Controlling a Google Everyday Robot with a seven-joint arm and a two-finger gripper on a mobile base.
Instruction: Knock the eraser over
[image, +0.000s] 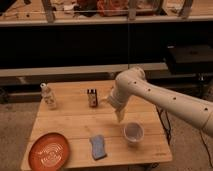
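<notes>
We read the jaws as spread wide and empty, with nothing between them. The gripper (119, 116) hangs pointing down over the middle of the table (75, 125), to the right of the eraser (91, 97) and slightly nearer, not touching it. The eraser stands upright toward the far edge, so we judge the knock as not yet done: approach and sideways push remain. A cup (133, 132) sits near-right of the gripper. The arm (165, 97) is cut off at the right edge, and the fingertips blend into the wood.
</notes>
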